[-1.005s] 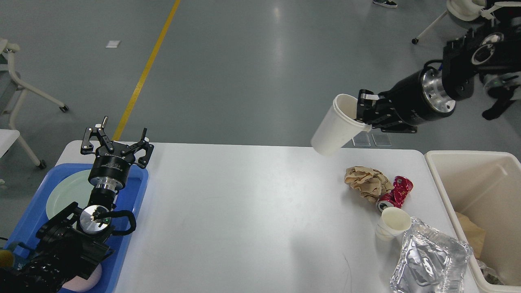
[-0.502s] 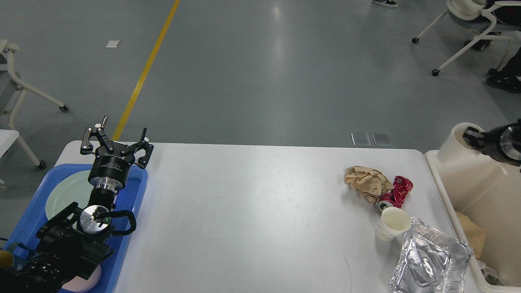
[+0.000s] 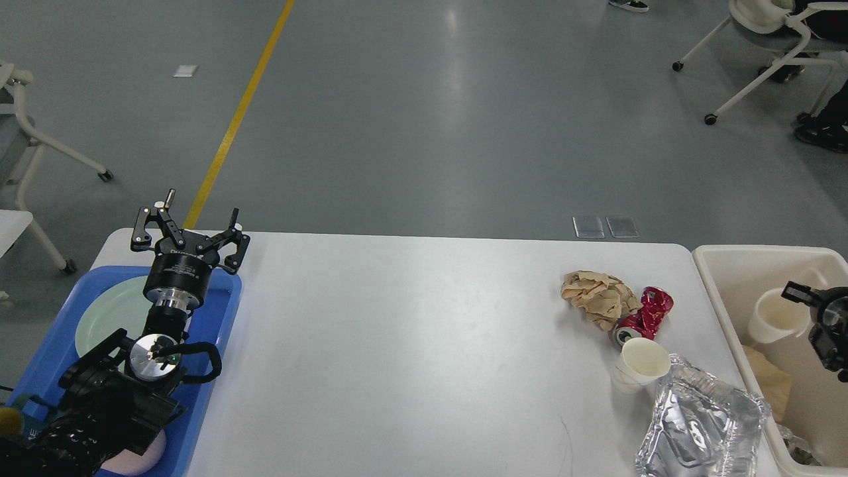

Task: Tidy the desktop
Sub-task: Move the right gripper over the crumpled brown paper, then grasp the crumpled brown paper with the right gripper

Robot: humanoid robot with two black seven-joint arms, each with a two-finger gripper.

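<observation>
The white desktop [image 3: 411, 344] carries a wad of crumpled brown paper [image 3: 598, 296], a crushed red can [image 3: 646, 315], a small white paper cup [image 3: 639, 364] and a crumpled foil tray [image 3: 702, 424], all at its right end. A large white cup [image 3: 772, 318] stands inside the cream bin [image 3: 719, 311] at the right. My right gripper [image 3: 798, 295] is down in the bin at the cup's rim, mostly cut off by the view's edge, and has opened and let go of the cup. My left gripper [image 3: 189, 232] is open and empty above the far edge of the blue tray [image 3: 218, 331].
The blue tray holds a pale green plate [image 3: 109, 311] and a pink item [image 3: 152, 454] under my left arm. Brown paper [image 3: 768, 381] lies in the bin. Wheeled chairs stand on the floor at far left [image 3: 40, 142] and far right [image 3: 762, 40].
My right gripper has carried the large white cup from above the table's far right edge over to the bin and down into it. The left arm has not moved.
</observation>
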